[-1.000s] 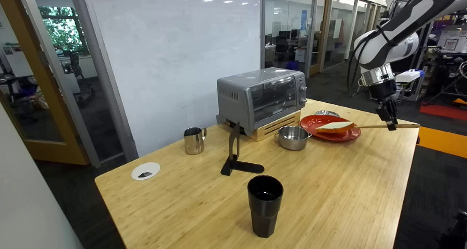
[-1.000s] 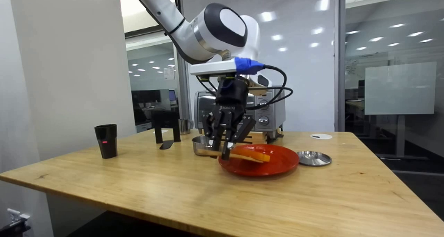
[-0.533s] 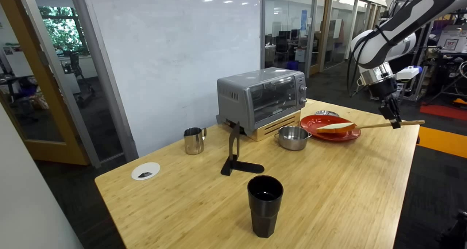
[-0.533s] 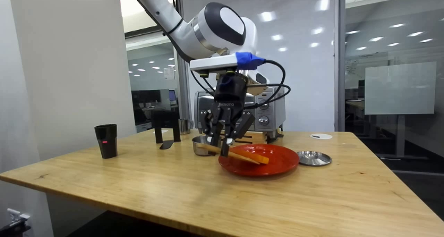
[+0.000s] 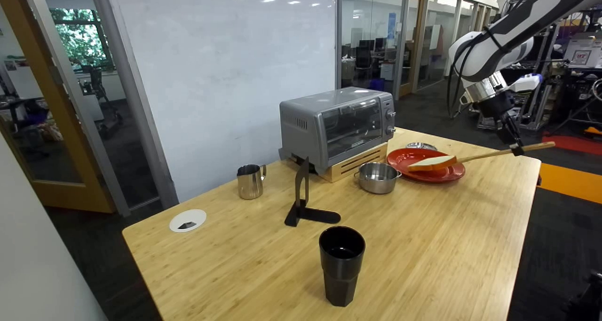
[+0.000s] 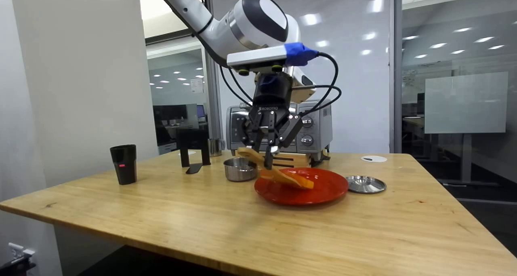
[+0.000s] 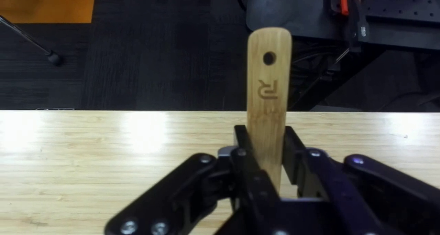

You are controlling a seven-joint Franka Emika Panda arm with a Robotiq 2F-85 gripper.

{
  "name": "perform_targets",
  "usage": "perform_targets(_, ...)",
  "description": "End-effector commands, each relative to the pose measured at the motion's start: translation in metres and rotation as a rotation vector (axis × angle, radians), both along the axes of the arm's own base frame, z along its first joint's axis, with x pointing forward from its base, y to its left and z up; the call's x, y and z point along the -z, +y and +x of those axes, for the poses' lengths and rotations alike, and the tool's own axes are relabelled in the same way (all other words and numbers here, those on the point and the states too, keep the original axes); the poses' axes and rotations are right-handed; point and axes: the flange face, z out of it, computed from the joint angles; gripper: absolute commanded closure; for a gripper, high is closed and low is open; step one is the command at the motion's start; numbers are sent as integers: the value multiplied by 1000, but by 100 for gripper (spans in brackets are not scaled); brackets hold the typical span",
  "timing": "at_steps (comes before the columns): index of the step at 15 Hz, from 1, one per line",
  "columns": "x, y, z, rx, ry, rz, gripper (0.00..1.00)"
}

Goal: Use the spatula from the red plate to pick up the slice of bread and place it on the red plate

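My gripper [image 5: 516,151] is shut on the handle of the tan wooden spatula [image 5: 491,155], with a finger on each side of it. The gripper [image 6: 262,158] is above the table, in front of the red plate [image 6: 329,191]. The spatula [image 6: 252,154] is tilted, its handle end high and its far end down at the bread. In the wrist view the gripper [image 7: 264,133] holds the spatula [image 7: 268,100], the holed handle end pointing away. The slice of bread [image 5: 431,163] lies over the red plate [image 5: 399,157]. Whether the spatula's end is under the bread [image 6: 303,182] or against it, I cannot tell.
A small metal bowl [image 5: 377,178] stands beside the plate, and a metal lid [image 6: 365,184] lies behind it. A toaster oven [image 5: 336,123] stands on a wooden base. A black stand [image 5: 301,210], a metal pitcher [image 5: 250,182] and a black cup [image 5: 342,269] stand further off.
My gripper has risen and its wrist has tilted. The spatula's handle end has gone up with it, so the spatula slopes more steeply. The bread and plate have hardly moved.
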Motion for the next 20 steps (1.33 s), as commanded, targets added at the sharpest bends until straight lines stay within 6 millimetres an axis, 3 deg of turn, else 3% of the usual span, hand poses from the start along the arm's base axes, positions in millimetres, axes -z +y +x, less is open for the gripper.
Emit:
perform_targets(1,-12,2,-7,-60,49,11,93)
perform_targets(12,-33,6,-50,-132,166,0,93)
perform_targets(20,-46,30,-85,-161,155,10,93)
